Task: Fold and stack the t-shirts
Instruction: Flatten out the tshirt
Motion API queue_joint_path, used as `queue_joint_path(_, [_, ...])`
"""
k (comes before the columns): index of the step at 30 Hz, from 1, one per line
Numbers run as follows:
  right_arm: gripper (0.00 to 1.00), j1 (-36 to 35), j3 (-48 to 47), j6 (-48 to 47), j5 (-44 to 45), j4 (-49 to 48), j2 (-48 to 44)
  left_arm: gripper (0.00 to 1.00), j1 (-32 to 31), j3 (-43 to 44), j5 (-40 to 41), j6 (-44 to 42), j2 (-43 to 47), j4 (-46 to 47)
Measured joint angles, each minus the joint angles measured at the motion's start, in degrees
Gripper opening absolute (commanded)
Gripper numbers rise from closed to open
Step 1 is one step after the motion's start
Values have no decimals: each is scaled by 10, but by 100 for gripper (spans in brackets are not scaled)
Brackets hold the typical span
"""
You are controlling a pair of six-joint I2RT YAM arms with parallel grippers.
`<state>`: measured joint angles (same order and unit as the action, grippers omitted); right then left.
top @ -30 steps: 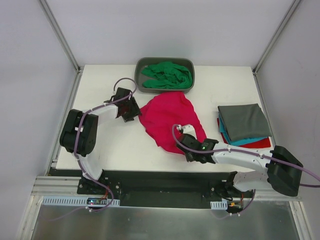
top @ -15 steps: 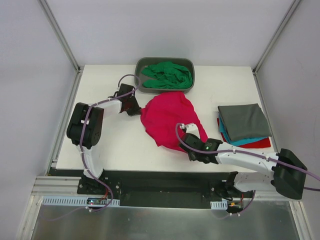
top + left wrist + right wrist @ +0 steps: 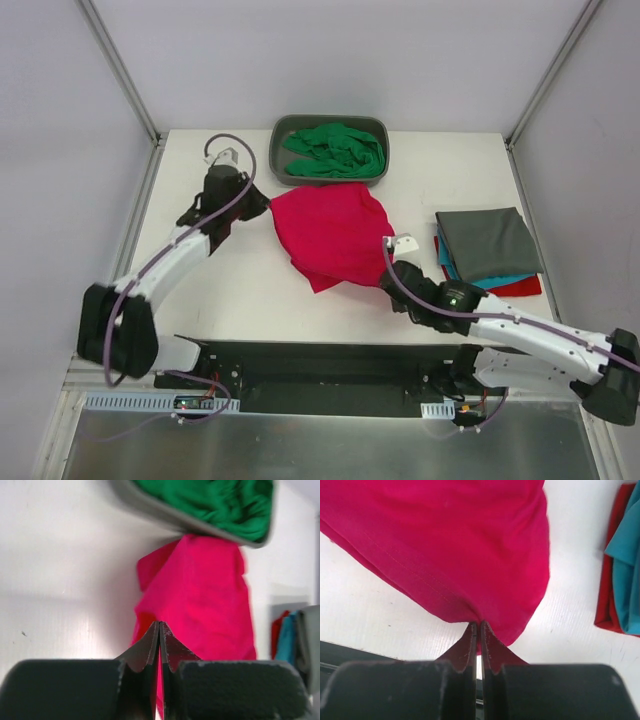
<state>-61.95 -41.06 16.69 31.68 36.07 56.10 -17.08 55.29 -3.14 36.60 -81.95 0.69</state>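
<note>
A crimson-pink t-shirt [image 3: 330,232] hangs stretched between my two grippers over the middle of the table. The left gripper [image 3: 256,202] is shut on its upper left corner, just in front of the tub; in the left wrist view the left gripper [image 3: 159,626] has pink cloth [image 3: 200,595] pinched between its closed fingers. At the shirt's lower right edge the right gripper [image 3: 388,272] is shut on a fold, and the right gripper [image 3: 479,625] shows pink fabric [image 3: 445,540] bunching at its tips. A bright green t-shirt [image 3: 335,150] lies crumpled in the tub.
The grey tub [image 3: 279,128] stands at the back centre, close behind the pink shirt. On the right sits a folded stack with a dark grey shirt [image 3: 487,242] on top, a teal one [image 3: 492,283] under it and a red one [image 3: 527,288] lowest.
The left gripper closed on the pink shirt's left corner and that arm swung outward. The right arm drew its edge to the right, spreading the shirt between them.
</note>
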Motion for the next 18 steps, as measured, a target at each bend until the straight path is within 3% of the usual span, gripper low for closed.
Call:
queue_joint_path(8, [1, 0, -12, -45, 6, -19, -140, 0, -29, -123, 21, -3, 282, 47])
queue_joint_path(10, [1, 0, -2, -49, 3, -26, -173, 24, -32, -170, 18, 4, 320, 48])
queue_joint_path(12, [1, 1, 16, -48, 1, -27, -200, 31, -33, -205, 19, 12, 327, 41])
queue_joint_path(14, [1, 2, 35, -42, 3, -19, -215, 46, -36, -221, 24, 21, 304, 19])
queue_joint_path(17, [1, 3, 46, -21, 13, 24, -220, 65, -36, -219, 28, 27, 229, -13])
queue_joint_path(18, [1, 3, 46, -10, 23, 43, -221, 67, -36, -216, 30, 27, 208, -20])
